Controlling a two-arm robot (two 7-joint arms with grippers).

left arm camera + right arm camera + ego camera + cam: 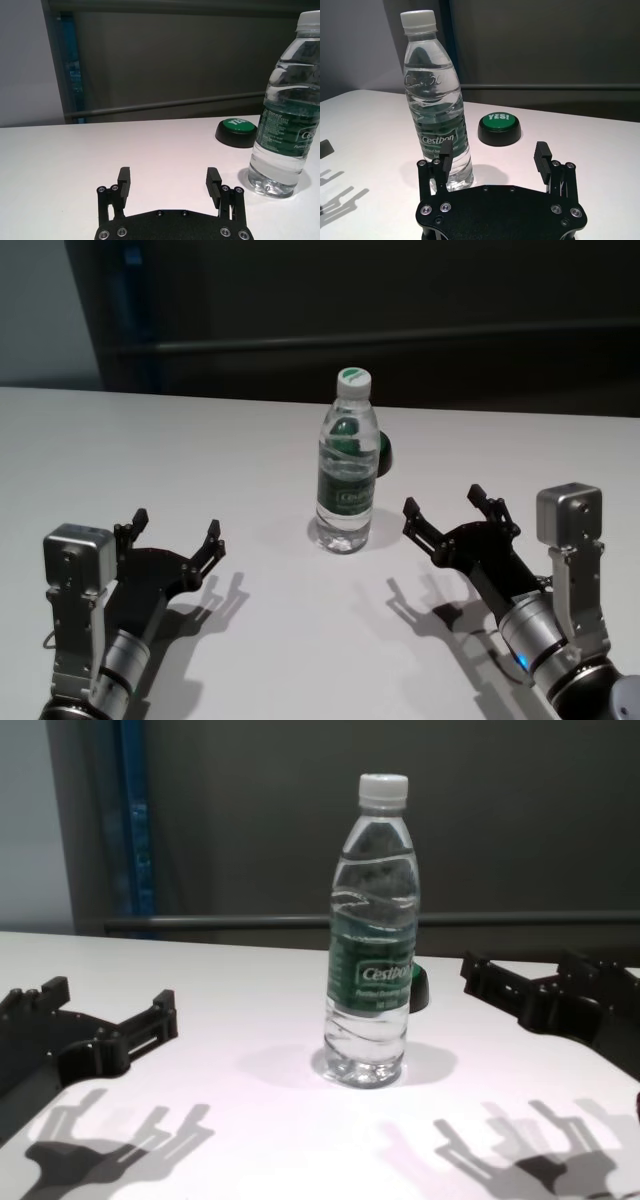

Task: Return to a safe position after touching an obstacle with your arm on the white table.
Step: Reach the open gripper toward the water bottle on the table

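The obstacle, a clear water bottle [347,465] with a white cap and dark green "Cestbon" label, stands upright in the middle of the white table [150,460]. It also shows in the chest view [372,935], the left wrist view [287,110] and the right wrist view [436,102]. My left gripper [175,530] hovers open to the bottle's near left, holding nothing [170,184]. On the bottle's near right my right gripper [455,508] is open and empty, apart from the bottle [494,154]. Neither arm touches the bottle.
A low black puck with a green "YES!" top [500,128] sits just behind the bottle [383,456]. A dark wall with a horizontal rail [400,340] runs behind the table's far edge. Both arms cast shadows on the near tabletop [120,1145].
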